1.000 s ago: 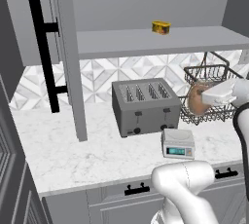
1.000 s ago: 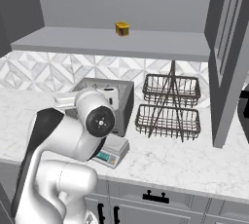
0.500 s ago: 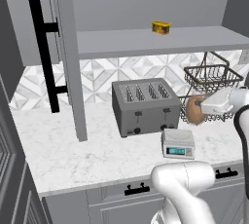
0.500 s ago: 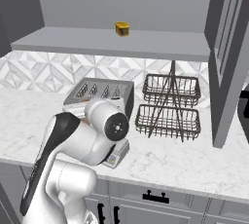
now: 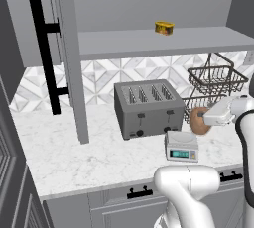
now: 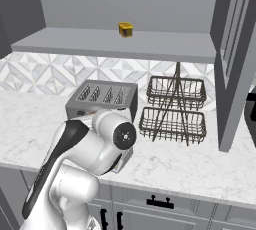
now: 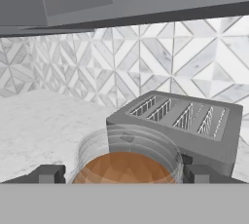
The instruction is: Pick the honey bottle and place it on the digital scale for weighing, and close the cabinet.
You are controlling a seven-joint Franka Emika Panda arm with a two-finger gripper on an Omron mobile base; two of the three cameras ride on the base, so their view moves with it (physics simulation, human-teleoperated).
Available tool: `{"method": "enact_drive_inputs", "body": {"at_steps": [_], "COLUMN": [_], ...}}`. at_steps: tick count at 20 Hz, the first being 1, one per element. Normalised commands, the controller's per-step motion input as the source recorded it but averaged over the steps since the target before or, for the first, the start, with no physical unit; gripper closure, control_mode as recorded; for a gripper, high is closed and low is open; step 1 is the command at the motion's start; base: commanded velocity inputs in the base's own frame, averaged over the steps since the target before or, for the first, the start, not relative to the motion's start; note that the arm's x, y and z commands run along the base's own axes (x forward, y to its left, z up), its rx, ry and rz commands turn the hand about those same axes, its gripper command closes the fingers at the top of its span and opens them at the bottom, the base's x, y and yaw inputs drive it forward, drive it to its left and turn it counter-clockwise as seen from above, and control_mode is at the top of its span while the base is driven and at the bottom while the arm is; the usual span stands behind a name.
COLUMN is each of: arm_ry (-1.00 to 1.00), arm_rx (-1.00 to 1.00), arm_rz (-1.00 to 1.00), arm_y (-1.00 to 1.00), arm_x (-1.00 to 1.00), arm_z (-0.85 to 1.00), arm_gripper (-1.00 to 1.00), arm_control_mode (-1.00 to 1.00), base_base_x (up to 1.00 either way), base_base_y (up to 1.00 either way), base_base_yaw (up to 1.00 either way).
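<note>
My gripper (image 5: 208, 118) is shut on the honey bottle (image 5: 197, 121), an orange-brown rounded bottle held roughly upright in the air. It hangs just above and to the right of the digital scale (image 5: 181, 146), a small light-grey box with a teal display on the counter in front of the toaster. In the hand view the honey bottle (image 7: 127, 163) sits between the two dark fingertips (image 7: 48, 174). The cabinet stands open: its left door (image 5: 67, 58) swings out with a long black bar handle (image 5: 44, 53), and its right door (image 6: 234, 59) is also out.
A dark-grey four-slot toaster (image 5: 147, 107) stands behind the scale. A two-tier wire basket rack (image 6: 175, 106) is to its right. A small yellow container (image 5: 164, 27) sits on the cabinet shelf (image 5: 149, 41). Drawers with short black pulls run below the counter edge.
My gripper has come down and slightly left with the honey bottle, from beside the wire baskets to just over the scale's right side. Nothing else has moved.
</note>
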Motion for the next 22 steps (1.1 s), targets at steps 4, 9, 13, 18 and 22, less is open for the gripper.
{"method": "enact_drive_inputs", "body": {"at_steps": [4, 9, 13, 18, 22], "arm_ry": [0.02, 0.07, 0.07, 0.06, 0.03], "arm_rx": [-0.03, 0.0, 0.0, 0.0, 0.0], "arm_rz": [0.0, 0.0, 0.0, 0.0, 0.0], "arm_y": [0.0, 0.0, 0.0, 0.0, 0.0], "arm_x": [0.04, 0.01, 0.0, 0.0, 0.0], "arm_z": [-0.32, -0.15, -0.01, -0.01, 0.0], "arm_gripper": [1.0, 1.0, 1.0, 1.0, 1.0], "arm_control_mode": [-1.0, -1.0, -1.0, -1.0, -1.0], "base_base_x": [0.0, 0.0, 0.0, 0.0, 0.0], "base_base_y": [0.0, 0.0, 0.0, 0.0, 0.0], "base_base_yaw": [0.0, 0.0, 0.0, 0.0, 0.0]}}
